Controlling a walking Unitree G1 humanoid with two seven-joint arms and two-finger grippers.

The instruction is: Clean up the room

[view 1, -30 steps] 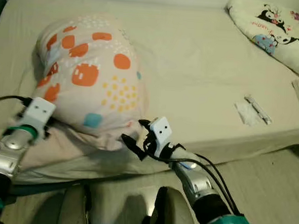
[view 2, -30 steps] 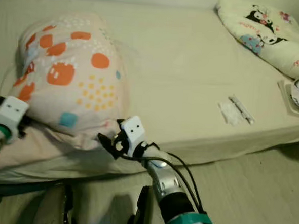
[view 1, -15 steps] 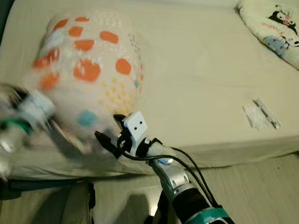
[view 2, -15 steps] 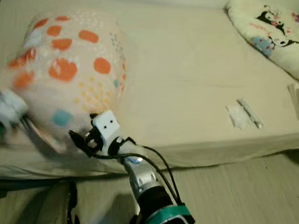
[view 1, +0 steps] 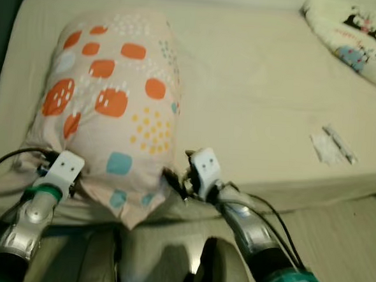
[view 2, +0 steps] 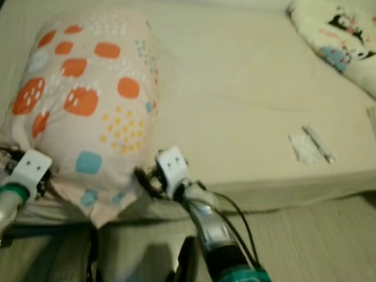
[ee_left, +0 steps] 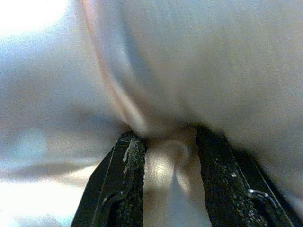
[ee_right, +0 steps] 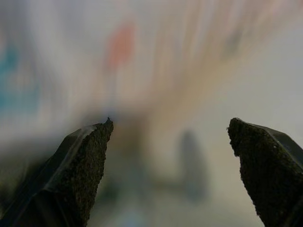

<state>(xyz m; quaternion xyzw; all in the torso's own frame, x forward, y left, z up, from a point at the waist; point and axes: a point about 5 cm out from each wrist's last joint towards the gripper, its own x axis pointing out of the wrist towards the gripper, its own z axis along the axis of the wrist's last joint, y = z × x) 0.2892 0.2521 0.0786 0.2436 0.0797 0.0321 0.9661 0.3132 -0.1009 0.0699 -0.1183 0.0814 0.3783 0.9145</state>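
Now | left pincer (ee_left: pixel 168 156) clamped on pillow (view 1: pixel 117 105) corner | right pincer (ee_right: pixel 170 142) apart, beside pillow

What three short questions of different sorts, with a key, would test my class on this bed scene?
1. True or false: the left gripper pinches a fold of the patterned pillow.
2. Which stands open? A) the right gripper B) the left gripper
3. Fill in: the small white wrapper lies on the ____.

Key: 1 true; 2 A, its fingers stand wide apart at the pillow's near corner; 3 bed.
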